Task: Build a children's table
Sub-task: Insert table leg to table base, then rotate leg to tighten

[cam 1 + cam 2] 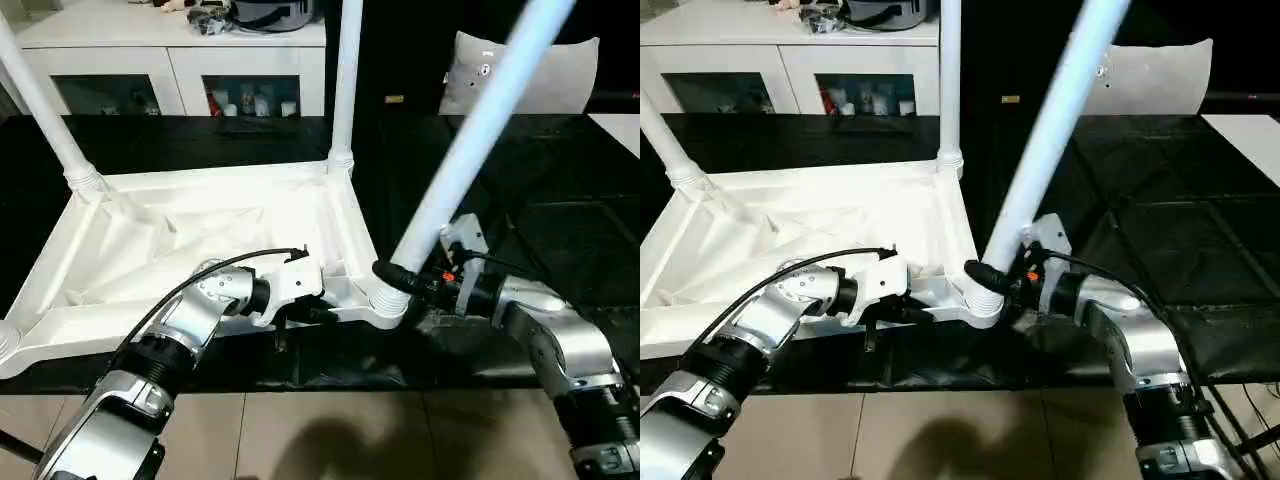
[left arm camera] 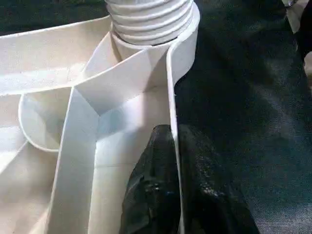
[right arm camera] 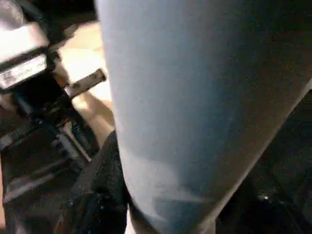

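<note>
The white tabletop [image 1: 180, 240] lies upside down on the black work table, ribs facing up. Two white legs stand upright in its far corners, one at the left [image 1: 40, 100] and one at the right [image 1: 345, 80]. A third leg [image 1: 470, 140] leans to the right, its ridged base in the near right corner socket [image 1: 385, 305]. My right gripper [image 1: 400, 278] is shut on this leg just above the socket; the leg [image 3: 195, 97] sits between its fingers. My left gripper [image 2: 175, 185] is shut on the tabletop's near rim [image 2: 173, 97], one finger on each side of the wall, close to that socket.
A white cabinet [image 1: 170, 60] with glass doors stands behind the work table. A white cushion-like object [image 1: 520, 75] rests at the back right. The black table's front edge [image 1: 330, 385] runs just below the tabletop, with tiled floor [image 1: 350, 440] beyond it.
</note>
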